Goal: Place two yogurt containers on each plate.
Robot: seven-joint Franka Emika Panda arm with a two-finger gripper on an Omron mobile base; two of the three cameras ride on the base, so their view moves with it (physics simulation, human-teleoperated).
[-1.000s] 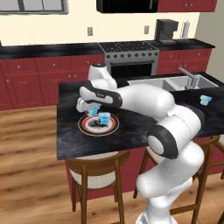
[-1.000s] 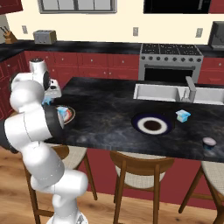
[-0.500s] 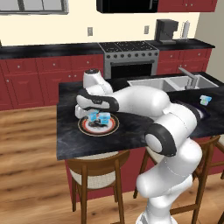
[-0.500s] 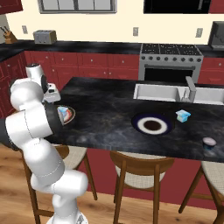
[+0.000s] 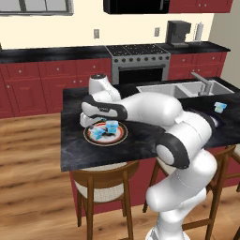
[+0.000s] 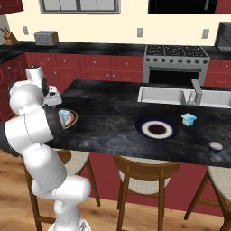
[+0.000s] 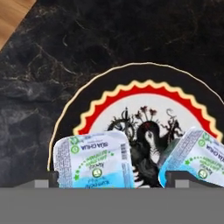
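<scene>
two yogurt containers now lie on the red-ringed plate (image 5: 106, 133) at the left end of the black marble island (image 6: 108, 113), so this half of the task looks done and the step in hand is a clean let-go and lift. largest first: the island carries both plates well apart, the red-ringed one near the arm and the navy plate (image 6: 157, 129) over by the sink (image 6: 180, 95), bare. a third yogurt container (image 6: 189, 119) sits on the stone just beside the navy plate, and a small lidded cup (image 6: 216, 147), too small to identify, stands near the island's right edge. from the hand view, the left yogurt container (image 7: 93, 160) rests flat with its label up, and the right yogurt container (image 7: 196, 158) lies tilted against the plate's centre. the gripper (image 7: 113, 178) hangs low over them with its jaws spread wide, one dark tip at the left cup's outer edge and the other between the cups, over the right one's near edge, grasping nothing as far as i can judge. to finish well, the hand should rise straight up rather than sweep sideways, since either tip could nudge a cup off the rim; the tilted one looks the likelier to slide. once clear, the next reach calls for the container by the navy plate, approached from above with the jaws across its short sides.
</scene>
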